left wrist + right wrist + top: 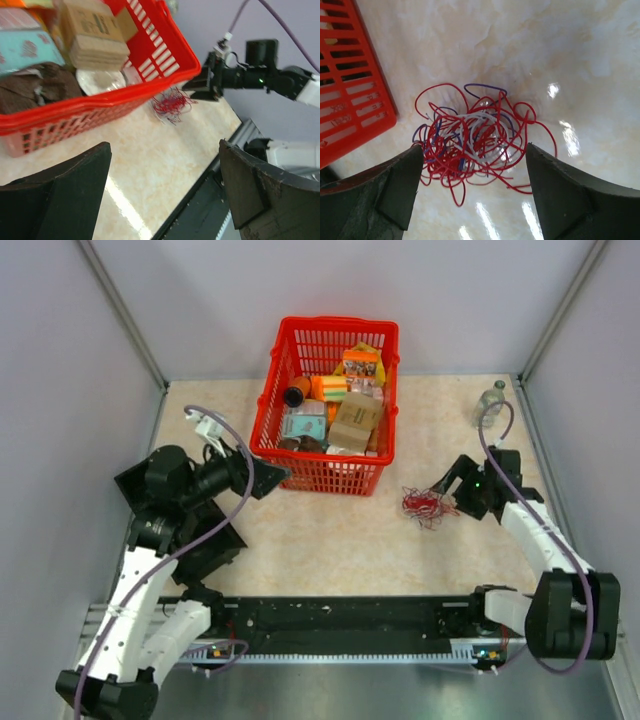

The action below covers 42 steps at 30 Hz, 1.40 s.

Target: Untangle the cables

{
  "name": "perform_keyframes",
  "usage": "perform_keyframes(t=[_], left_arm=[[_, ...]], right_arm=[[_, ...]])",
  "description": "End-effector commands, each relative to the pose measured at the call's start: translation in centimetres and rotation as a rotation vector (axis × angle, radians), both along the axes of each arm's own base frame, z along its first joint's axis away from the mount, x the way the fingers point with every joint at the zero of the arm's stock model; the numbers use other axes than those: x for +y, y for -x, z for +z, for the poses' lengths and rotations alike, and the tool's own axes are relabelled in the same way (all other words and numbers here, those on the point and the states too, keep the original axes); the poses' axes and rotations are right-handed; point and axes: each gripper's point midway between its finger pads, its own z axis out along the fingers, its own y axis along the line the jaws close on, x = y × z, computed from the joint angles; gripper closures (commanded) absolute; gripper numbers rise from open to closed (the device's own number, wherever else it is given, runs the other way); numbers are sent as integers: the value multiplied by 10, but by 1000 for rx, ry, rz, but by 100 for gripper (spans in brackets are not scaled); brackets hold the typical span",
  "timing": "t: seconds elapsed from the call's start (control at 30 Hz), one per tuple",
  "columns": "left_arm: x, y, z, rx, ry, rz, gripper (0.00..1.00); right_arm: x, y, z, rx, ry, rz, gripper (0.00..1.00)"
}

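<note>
The cables (pixel 470 137) are a small loose tangle of thin red, white and purple-blue wires lying on the cream table. They show in the top view (pixel 422 506) just right of the red basket's front corner, and in the left wrist view (pixel 171 104). My right gripper (pixel 445 495) is open, its two fingers on either side of the tangle's near side (pixel 472 172), not touching it that I can see. My left gripper (pixel 272 478) is open and empty, held above the table by the basket's front left corner, far from the tangle.
A red plastic basket (pixel 283 355) full of boxes and packets stands at the back centre. A clear bottle (pixel 489 403) stands at the back right corner. Grey walls close in both sides. A black rail (pixel 350 625) runs along the near edge.
</note>
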Motion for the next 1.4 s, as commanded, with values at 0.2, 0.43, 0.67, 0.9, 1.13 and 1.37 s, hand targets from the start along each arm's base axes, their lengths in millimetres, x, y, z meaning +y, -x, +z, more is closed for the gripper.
perform_keyframes(t=[0.2,0.43,0.67,0.9,1.13,1.37], left_arm=[[-78,65,-59,73,40,-268,21],[-116,85,-133,166,-1,-257,31],[-161,94,-169,231,-115,-285,38],[-172,96,-176,252,-101,-296,37],[-189,86,-194,281,-184,-287,29],[-205,97,-172,210,-92,-397,27]], right_arm=[[86,16,-21,-75,-73,316,77],[142,88,-14,-106,-260,458,80],[177,115,27,-192,-371,667,61],[196,132,54,-240,-519,726,100],[189,133,81,-330,-509,692,100],[196,141,83,-317,-586,720,100]])
